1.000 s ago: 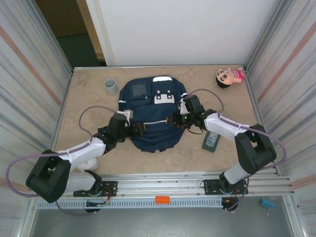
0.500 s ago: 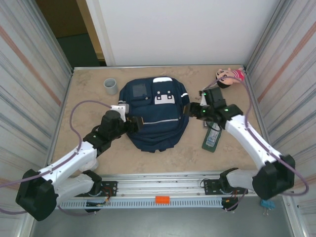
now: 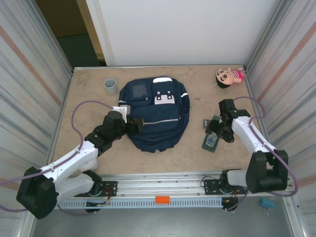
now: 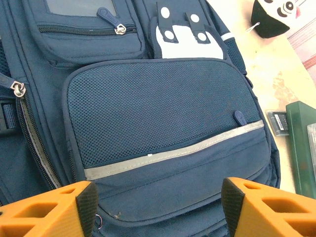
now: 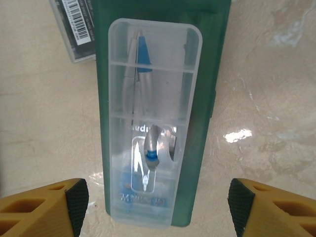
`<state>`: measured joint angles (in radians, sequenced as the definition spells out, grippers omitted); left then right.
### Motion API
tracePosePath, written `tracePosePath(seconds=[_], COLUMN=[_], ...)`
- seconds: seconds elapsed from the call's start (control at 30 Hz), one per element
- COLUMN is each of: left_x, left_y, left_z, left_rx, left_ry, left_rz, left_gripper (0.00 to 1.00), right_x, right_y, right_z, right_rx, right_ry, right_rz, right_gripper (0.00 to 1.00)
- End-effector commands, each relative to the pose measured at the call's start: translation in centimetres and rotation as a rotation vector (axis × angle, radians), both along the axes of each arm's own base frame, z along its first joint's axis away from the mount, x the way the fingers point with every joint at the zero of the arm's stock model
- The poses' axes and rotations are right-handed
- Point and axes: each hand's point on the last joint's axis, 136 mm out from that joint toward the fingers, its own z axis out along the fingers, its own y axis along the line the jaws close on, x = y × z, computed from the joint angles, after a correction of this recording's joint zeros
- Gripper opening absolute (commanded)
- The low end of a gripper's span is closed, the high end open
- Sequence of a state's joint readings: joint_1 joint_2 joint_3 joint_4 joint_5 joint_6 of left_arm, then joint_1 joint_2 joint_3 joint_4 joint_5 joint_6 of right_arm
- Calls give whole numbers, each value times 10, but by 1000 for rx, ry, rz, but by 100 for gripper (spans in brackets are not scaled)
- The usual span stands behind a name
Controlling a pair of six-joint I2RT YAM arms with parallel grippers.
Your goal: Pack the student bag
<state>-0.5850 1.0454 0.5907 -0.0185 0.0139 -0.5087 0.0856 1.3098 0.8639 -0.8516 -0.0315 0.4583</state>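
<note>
Top external — student bag [image 3: 155,116] on beige tabletop [image 3: 89,98] — ribbed walls [image 3: 29,74]

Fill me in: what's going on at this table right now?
Two robot arms are packing the student bag, which lies flat, front side up, mid-table. The left gripper is open at the bag's left side, facing its mesh front pocket, and holds nothing. The right gripper is open above a green case with a clear lid, which lies on the table to the right of the bag, not gripped. A doll and a grey cup sit toward the far side, unpacked.
</note>
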Motion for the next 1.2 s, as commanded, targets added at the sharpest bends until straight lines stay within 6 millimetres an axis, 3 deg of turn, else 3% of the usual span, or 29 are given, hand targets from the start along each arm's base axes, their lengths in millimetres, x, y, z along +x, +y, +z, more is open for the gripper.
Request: tracePosePath(seconds=[0.0, 0.33, 0.5, 0.6, 0.77, 0.93, 1.03, 1.17], left_x=[-3, -2, -1, -2, -3, -3, -4, -7], left_y=[-1, -1, 0, 1, 5, 6, 2, -15], left_z=[-5, -8, -8, -6, -3, 4, 16, 27], left_rx=[14, 19, 25, 29, 36, 100, 209, 365], left_ry=[-3, 2, -3, -9, -19, -68, -147, -257], left_rz=[-10, -9, -4, -4, 3, -44, -150, -381], left_gripper=[69, 69, 69, 69, 69, 69, 69, 68], right_x=[3, 7, 2, 2, 4, 7, 8, 9], right_y=[4, 4, 2, 1, 2, 2, 6, 29], right_z=[-12, -26, -34, -35, -32, 4, 44, 103], right_rx=[11, 4, -2, -6, -5, 3, 30, 176], right_ry=[29, 41, 71, 71, 63, -37, -183, -497], right_rz=[28, 41, 46, 46, 55, 60, 74, 114], right_gripper=[73, 51, 61, 61, 42, 37, 35, 35])
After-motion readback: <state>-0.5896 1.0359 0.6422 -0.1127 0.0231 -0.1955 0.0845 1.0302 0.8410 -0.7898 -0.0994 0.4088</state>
